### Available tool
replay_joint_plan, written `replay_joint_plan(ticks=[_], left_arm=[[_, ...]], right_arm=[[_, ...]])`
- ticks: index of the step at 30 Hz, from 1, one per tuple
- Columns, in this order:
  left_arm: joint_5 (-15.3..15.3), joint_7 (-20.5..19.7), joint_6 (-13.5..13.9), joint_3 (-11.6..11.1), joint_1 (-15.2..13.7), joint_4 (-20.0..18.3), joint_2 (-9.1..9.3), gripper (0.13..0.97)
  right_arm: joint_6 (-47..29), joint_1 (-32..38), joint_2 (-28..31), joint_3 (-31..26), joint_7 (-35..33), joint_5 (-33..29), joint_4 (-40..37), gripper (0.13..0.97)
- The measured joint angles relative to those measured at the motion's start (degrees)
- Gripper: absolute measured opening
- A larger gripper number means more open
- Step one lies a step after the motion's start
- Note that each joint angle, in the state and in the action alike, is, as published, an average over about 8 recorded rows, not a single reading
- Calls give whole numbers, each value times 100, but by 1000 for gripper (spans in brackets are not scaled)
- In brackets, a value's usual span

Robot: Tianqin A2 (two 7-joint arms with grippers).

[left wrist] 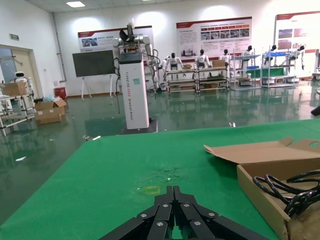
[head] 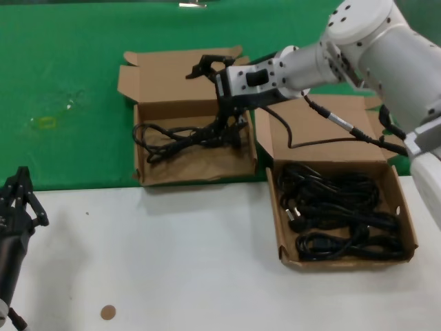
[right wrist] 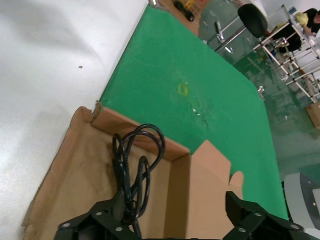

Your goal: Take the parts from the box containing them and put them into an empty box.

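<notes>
The longer cardboard box containing the parts (head: pixel 280 227) sits on the right with several black power cords (head: pixel 337 214) in it. The squarish box (head: pixel 140 155) on the left, the task's empty box, holds one coiled cord (head: pixel 179 134). My right gripper (head: pixel 215 95) reaches over that left box, open wide and holding nothing. In the right wrist view the cord (right wrist: pixel 132 170) lies on the box floor (right wrist: pixel 75 175) beside one finger of the right gripper (right wrist: pixel 170 220). My left gripper (head: pixel 21 200) is parked at the near left, shut and empty; its fingertips (left wrist: pixel 173 192) point over the green mat.
The right box straddles the edge between the green mat (head: pixel 69 69) and the white table (head: pixel 172 262); the left box sits on the mat, at that edge. Their open lid flaps (head: pixel 172 72) lie back on the mat. A small brown disc (head: pixel 107 312) rests near the front edge. The right arm's cable (head: pixel 324 138) hangs over the right box's flap.
</notes>
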Motion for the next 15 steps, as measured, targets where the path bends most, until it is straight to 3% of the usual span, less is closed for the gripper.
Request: replay_joint_plan(ticks=[3,11,15], left_arm=[[0,0,0,0,0,0,0,152],[0,0,0,0,0,0,0,152],[0,0,0,0,0,0,0,152]], right_arm=[[-66,-87,95,-32,184,-26,304,599],[-129,-185,193,-72,374,-57,625,793],[-99,-235,201,-56,399,-43,675,838]])
